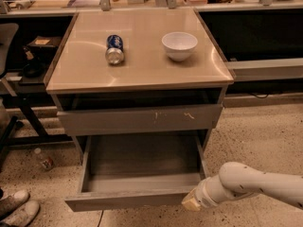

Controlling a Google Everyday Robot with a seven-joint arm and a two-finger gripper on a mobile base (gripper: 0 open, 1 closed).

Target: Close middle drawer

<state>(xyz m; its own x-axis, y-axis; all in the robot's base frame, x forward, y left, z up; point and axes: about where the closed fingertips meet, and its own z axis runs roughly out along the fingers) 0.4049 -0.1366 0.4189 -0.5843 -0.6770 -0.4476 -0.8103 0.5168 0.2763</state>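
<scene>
step: close middle drawer (142, 167), standing open | gripper (191, 203) at near-right front corner; open-or-clamped: cannot tell | next: press front squarely toward far side

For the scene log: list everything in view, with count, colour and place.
cabinet top: one, beige, centre of view
can: one, blue, lying on its side on the top, left
bowl: one, white, upright on the top, right of the can
upper drawer front: one, grey-brown with white scratches, under the top
middle drawer: one, grey-brown, pulled open below it
bottle: one, clear, on the floor to the left
shoes: two, pale, bottom left corner
arm: one, white, entering from the right
tool: one, cream, at the right end of the middle drawer's front
</scene>
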